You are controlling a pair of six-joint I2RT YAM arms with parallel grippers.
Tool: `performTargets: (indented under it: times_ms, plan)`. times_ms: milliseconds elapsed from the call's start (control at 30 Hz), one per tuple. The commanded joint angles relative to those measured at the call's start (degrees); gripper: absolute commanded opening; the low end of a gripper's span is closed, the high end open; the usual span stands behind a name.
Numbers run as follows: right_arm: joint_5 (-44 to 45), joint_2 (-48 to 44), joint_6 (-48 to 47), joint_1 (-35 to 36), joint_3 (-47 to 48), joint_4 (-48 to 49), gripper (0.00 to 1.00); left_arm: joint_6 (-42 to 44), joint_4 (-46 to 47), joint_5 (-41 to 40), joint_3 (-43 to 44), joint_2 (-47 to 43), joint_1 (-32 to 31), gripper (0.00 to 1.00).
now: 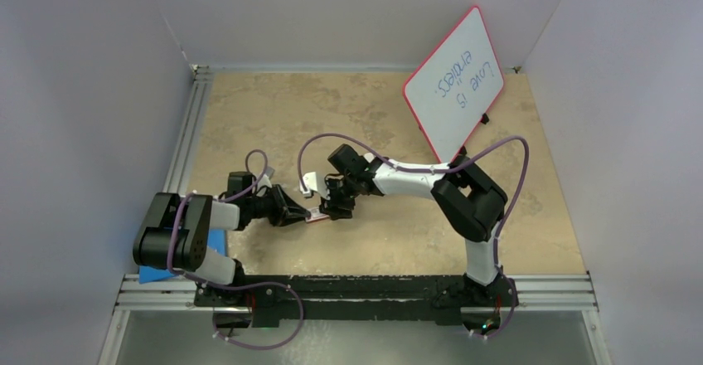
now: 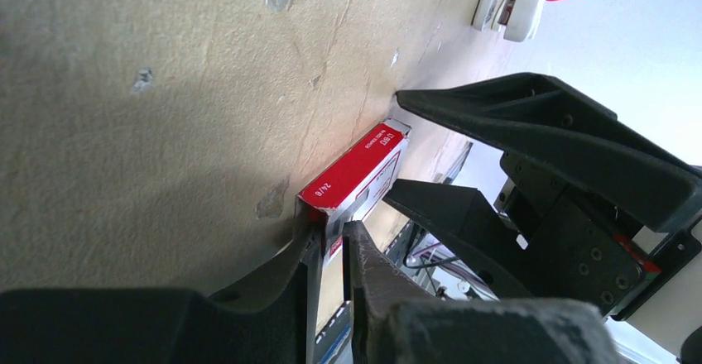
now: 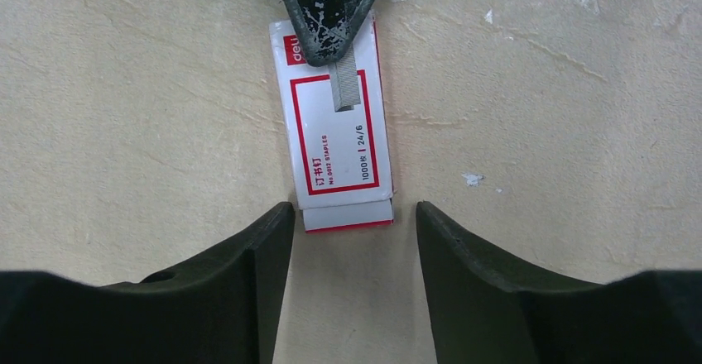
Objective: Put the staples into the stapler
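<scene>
The staples (image 3: 339, 132) are in a small red-and-white box lying flat on the table, its inner tray slid out a little at the end nearest the right wrist camera. They also show in the top view (image 1: 316, 216) and the left wrist view (image 2: 356, 170). My left gripper (image 2: 331, 236) is shut on the box's far end, and a grey strip (image 3: 343, 91) of staples is pictured past its fingertip on the label. My right gripper (image 3: 354, 211) is open and points down, with one finger on each side of the tray end. The stapler is not in view.
A red-framed whiteboard (image 1: 454, 83) stands propped at the back right. A blue object (image 1: 157, 270) lies under the left arm's base. Metal rails (image 1: 356, 290) run along the table's near edge and left side. White walls enclose the table.
</scene>
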Motion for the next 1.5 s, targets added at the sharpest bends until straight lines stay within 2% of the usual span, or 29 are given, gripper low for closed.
performTargets:
  times_ms: [0,133,467,867,967,1133,1267,1467]
  plan:
    - [-0.6,-0.8,-0.1,1.2,1.8,-0.4,0.61,-0.7,4.0,2.8,1.0,1.0,-0.3,0.16]
    - [-1.8,0.7,-0.5,2.3,3.1,-0.5,0.58,-1.6,5.2,3.5,0.6,2.0,-0.3,0.16]
    - [-1.5,2.0,-0.3,2.9,4.1,-0.7,0.42,-2.7,7.3,5.0,0.6,3.7,-0.4,0.16]
    - [-1.4,2.7,2.0,3.4,6.5,2.2,0.41,-3.9,10.2,7.7,0.9,6.0,-1.8,0.17]
    - [-1.3,2.3,2.4,3.3,5.6,2.5,0.45,-3.4,8.8,6.6,1.3,5.3,-1.8,0.17]
    - [0.1,-1.6,3.8,2.8,0.7,3.7,0.63,-2.3,4.4,3.3,2.2,4.2,-1.8,0.17]
    - [1.2,-4.9,3.6,1.6,-3.5,4.2,0.66,-1.3,1.5,1.8,3.4,3.6,-1.8,0.21]
    - [1.0,-6.0,2.9,0.5,-5.3,2.7,0.66,0.0,-2.5,0.3,5.1,2.2,-1.7,0.33]
